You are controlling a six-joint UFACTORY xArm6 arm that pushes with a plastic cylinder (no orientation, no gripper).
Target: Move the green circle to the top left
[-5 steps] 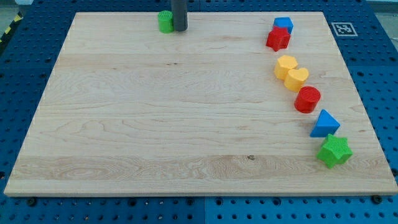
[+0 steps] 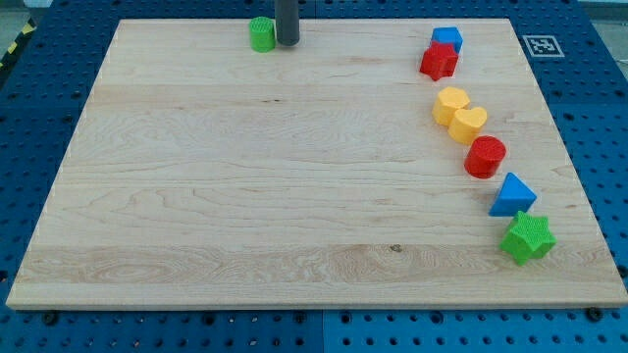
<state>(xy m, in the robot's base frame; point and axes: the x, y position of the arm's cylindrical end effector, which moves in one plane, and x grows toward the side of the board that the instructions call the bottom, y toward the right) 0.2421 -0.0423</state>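
The green circle (image 2: 261, 34) is a small green cylinder at the view's top edge of the wooden board (image 2: 245, 196), left of centre. My tip (image 2: 287, 43) is the lower end of a dark rod coming down from the view's top. It stands right beside the green circle, on its right side, touching it or nearly so.
On the view's right, a column of blocks runs downward: a blue block (image 2: 447, 39), a red star (image 2: 439, 62), a yellow hexagon (image 2: 450, 103), a yellow heart (image 2: 470, 124), a red circle (image 2: 485, 157), a blue triangle (image 2: 512, 195), a green star (image 2: 528, 238).
My tip has shifted very slightly to the right and up. The green circle has barely moved.
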